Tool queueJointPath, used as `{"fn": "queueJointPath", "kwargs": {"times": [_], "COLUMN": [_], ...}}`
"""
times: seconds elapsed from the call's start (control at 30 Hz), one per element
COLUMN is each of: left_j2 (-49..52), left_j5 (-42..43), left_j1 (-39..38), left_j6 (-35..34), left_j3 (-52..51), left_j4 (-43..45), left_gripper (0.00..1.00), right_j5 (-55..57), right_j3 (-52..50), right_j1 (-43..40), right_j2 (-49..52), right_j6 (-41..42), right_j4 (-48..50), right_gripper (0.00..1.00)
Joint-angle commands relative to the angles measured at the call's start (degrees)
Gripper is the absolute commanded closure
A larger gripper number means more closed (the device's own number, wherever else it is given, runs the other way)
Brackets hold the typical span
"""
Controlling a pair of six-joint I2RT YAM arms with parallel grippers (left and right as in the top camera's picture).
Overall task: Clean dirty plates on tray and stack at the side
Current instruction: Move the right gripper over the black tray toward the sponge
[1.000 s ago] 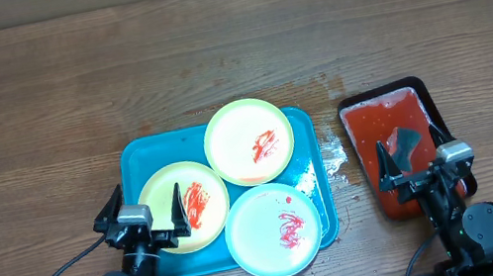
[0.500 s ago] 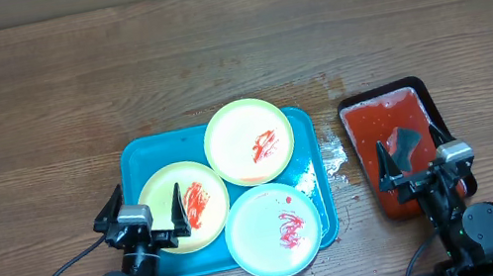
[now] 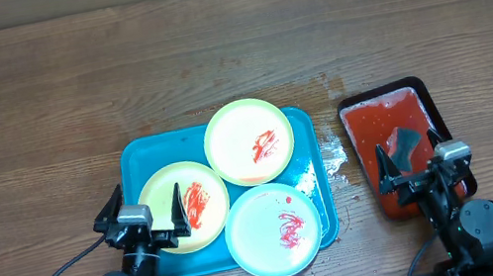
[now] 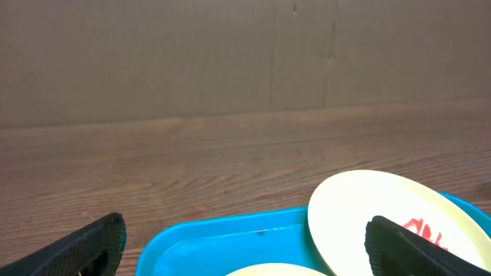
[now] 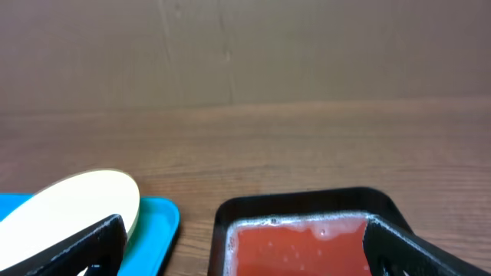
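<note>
Your left hand (image 3: 147, 205) and right hand (image 3: 411, 163) are both wide open and hold nothing. The three pale round plastic plates (image 3: 248, 142) with red smears lie overlapping on the big blue plastic tray (image 3: 142, 156). Pull one carelessly and its neighbour may slide off.

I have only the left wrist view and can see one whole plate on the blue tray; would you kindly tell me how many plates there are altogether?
Observer: Three on the tray: a far yellow-green plate, a near-left yellow-green plate, and a blue-white plate at the near right.
Operator: Thank you. What lies to the right of the tray?
Observer: A black tray holding red liquid.
Operator: And where is the right tool?
Observer: The right tool hovers open over the black tray's near end, holding nothing.
</note>
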Motion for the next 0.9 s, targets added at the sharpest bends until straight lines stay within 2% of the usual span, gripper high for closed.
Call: {"fn": "queueJointPath", "kwargs": {"times": [0.0,0.2,0.37,0.63,0.87], "left_j2": [-0.46,-0.46,-0.46,-0.46,-0.46], "left_j5": [-0.15,-0.15,-0.15,-0.15,-0.15], "left_j1": [0.37,0.37,0.37,0.37,0.37], "left_j6": [-0.13,-0.11,-0.11,-0.13,-0.11], "left_j3": [-0.2,-0.2,-0.2,-0.2,-0.2], "left_j4": [0.02,0.02,0.02,0.0,0.02], "left_gripper": [0.0,0.0,0.0,0.01,0.0], "right_j5": [-0.35,-0.42,-2.91,-13.25,-18.84], "right_j3": [6.21,15.78,28.17,53.35,71.49], "right_j1": [0.22,0.22,0.22,0.24,0.22], "right_j2": [2.21,13.07,27.67,53.92,72.43], "right_j6": [0.44,0.46,0.48,0.5,7.74], "right_j4": [-3.65,-6.27,-11.72,-30.71,-51.41], "right_gripper": [0.0,0.0,0.0,0.0,0.0]}}
